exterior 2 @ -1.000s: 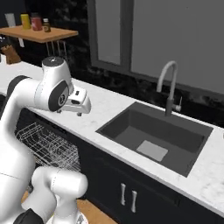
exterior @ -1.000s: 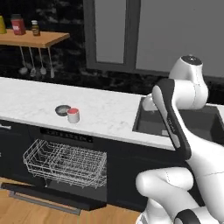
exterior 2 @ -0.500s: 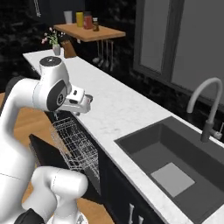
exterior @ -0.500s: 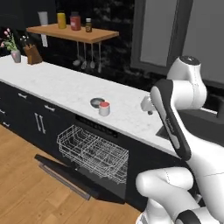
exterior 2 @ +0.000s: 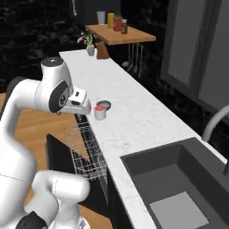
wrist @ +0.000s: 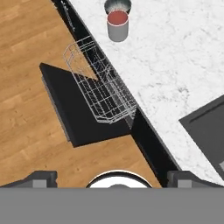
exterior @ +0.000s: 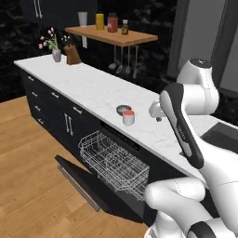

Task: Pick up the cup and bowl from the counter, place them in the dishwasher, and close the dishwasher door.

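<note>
Cup point(exterior: 128, 117) and bowl point(exterior: 123, 110) are sitting touching on the counter point(exterior: 88, 90), above the pulled-out dishwasher rack point(exterior: 114, 163). The gripper point(wrist: 112, 178) is hanging open and empty, well short of them. Reaching for the cup risks nudging the bowl, or knocking the cup off the edge.

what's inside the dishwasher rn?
Only the silver wire rack, pulled out over the open dishwasher door and empty. The cup and bowl sit on the counter. The cavity behind stays dark.
</note>
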Available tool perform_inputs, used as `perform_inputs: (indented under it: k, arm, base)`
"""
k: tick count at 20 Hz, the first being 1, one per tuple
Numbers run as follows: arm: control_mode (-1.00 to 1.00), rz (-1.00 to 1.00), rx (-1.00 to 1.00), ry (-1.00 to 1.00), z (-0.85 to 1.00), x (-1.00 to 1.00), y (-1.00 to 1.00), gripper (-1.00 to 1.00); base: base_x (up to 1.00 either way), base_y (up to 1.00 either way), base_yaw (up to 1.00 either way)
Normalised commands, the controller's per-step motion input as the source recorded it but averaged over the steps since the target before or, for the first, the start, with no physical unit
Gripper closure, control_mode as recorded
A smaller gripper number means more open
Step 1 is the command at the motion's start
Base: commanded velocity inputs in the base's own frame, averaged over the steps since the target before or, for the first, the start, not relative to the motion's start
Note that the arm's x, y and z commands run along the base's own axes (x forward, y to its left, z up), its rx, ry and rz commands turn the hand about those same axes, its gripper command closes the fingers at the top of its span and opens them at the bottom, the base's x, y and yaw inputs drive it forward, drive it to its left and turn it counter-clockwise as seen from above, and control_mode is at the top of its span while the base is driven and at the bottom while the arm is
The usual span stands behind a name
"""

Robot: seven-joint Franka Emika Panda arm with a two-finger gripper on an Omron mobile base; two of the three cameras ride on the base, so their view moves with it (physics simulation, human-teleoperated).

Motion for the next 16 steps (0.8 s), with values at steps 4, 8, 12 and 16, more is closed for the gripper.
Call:
perform_inputs:
  k: [4,8,12,16]
  arm:
    - [1.0,0.0,0.0,0.0,0.0,0.0,0.0,-1.0]
    - [1.0,0.0,0.0,0.0,0.0,0.0,0.0,-1.0]
    - [1.0,0.0,0.0,0.0,0.0,0.0,0.0,-1.0]
    - [1.0,0.0,0.0,0.0,0.0,0.0,0.0,-1.0]
  base:
    - [-0.02,-0.11,0.37]
    - [-0.01,-0.09,0.26]
    - [-0.01,-0.32,0.17]
    - [-0.08,-0.25,0.08]
